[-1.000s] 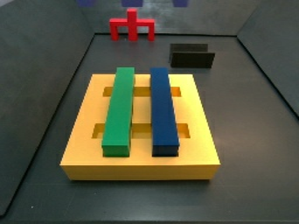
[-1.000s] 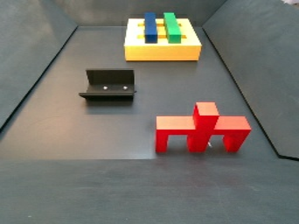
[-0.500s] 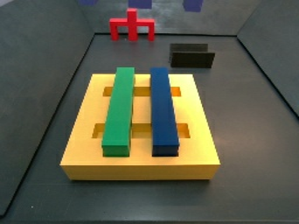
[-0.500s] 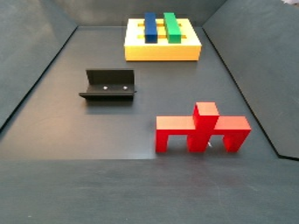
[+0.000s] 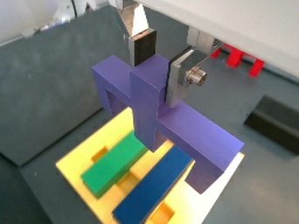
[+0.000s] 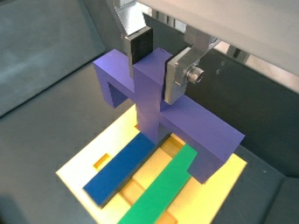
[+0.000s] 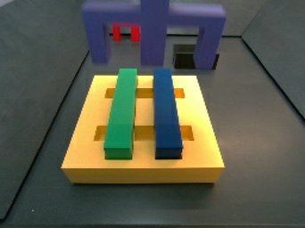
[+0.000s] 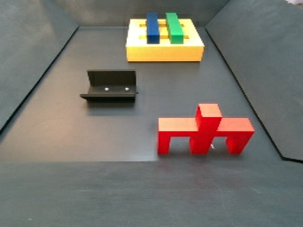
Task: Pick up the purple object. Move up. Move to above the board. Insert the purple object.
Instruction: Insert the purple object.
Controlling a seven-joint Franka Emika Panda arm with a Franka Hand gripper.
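My gripper (image 5: 162,63) is shut on the central ridge of the purple object (image 5: 152,98), with a dark pad on each side; it also shows in the wrist view (image 6: 159,61). The violet bridge piece (image 6: 149,109) hangs legs down above the yellow board (image 6: 82,166). In a side view the piece (image 7: 155,27) hangs over the board's far end (image 7: 143,165), apart from it; the gripper is out of that view. The board carries a green bar (image 7: 120,111) and a blue bar (image 7: 167,111). In a side view (image 8: 166,53) the board shows without piece or gripper.
A small red pronged piece (image 8: 204,131) stands on the dark floor, also seen between the purple legs (image 7: 125,33). The dark fixture (image 8: 110,86) stands between it and the board, partly hidden behind the purple piece (image 7: 191,59). Grey walls ring the floor.
The purple object has come down into a side view from its top edge and now hangs over the board's far end. The red piece, fixture and board have not moved.
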